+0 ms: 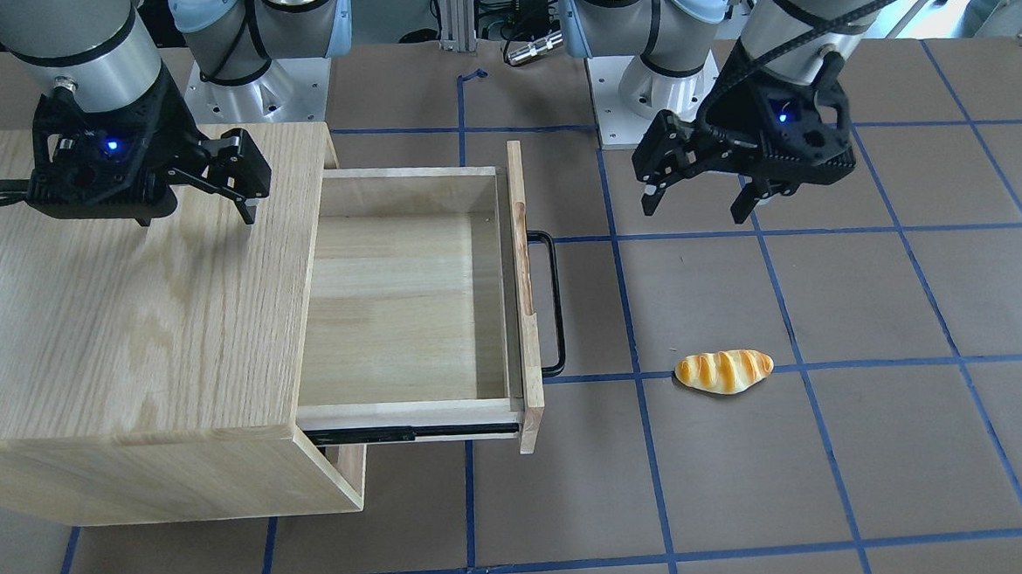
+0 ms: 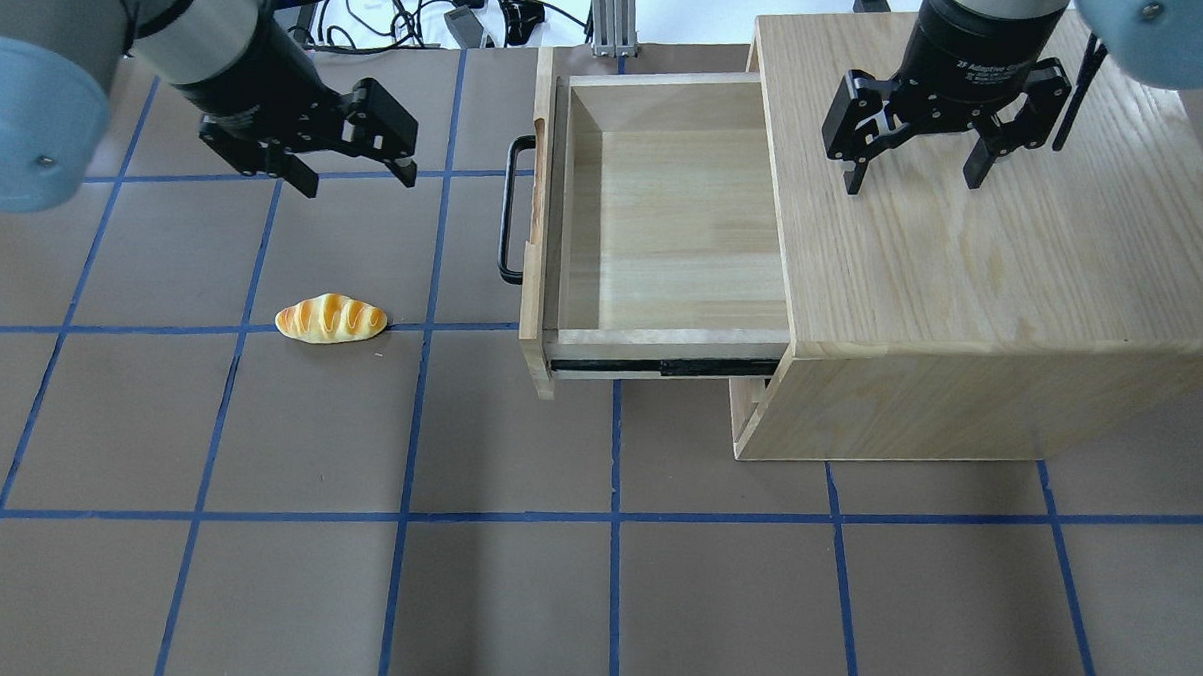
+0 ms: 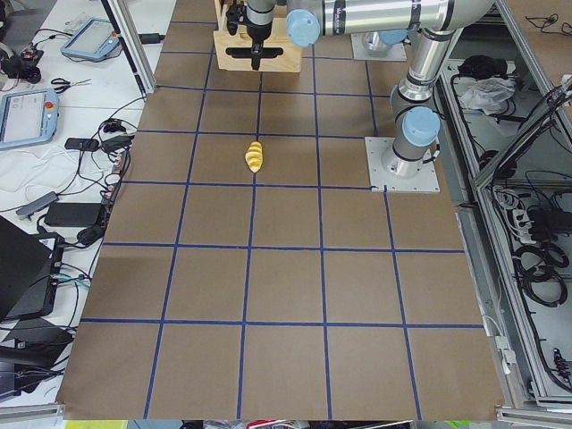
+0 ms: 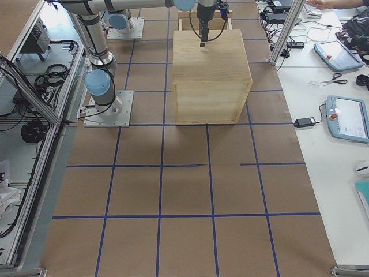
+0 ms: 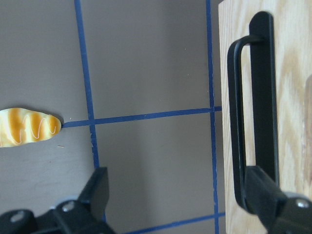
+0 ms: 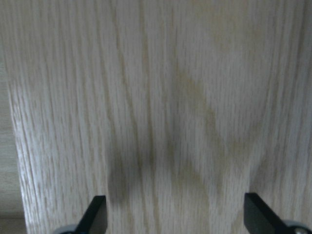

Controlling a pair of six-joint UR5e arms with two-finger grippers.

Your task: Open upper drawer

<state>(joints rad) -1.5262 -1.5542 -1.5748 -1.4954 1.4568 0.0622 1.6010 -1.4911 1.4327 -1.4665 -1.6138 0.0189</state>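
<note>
The table (image 2: 712, 602) is covered in matte brown sheeting marked into squares by blue tape lines. In the side views white benches run along its far edge, carrying cables and two tablet-like pendants (image 4: 349, 118), and aluminium posts frame the cell.

One oak cabinet (image 2: 964, 271) with strong straight grain sits in the upper right of the overhead view. The upper drawer (image 2: 665, 230) stands drawn well out of it toward the centre of that frame. It is a shallow pale-wood box with a smooth bare floor and nothing inside. Its oak front panel has an oblong cut-out (image 1: 528, 260) in the top edge and carries one long black bar handle (image 2: 506, 210). One black side rail (image 2: 661, 366) shows under the near wall.

A single glossy bread roll (image 2: 331, 319), golden with pale stripes, lies on a tape line at middle left, well apart from the drawer.

There are two arms with two black grippers. The left gripper (image 2: 357, 179) hangs over bare table in the upper left, its fingers spread and holding nothing, apart from the handle. The right gripper (image 2: 913, 179) points down over the cabinet top, its fingers also spread and empty. Whether the tips touch the wood cannot be told.
</note>
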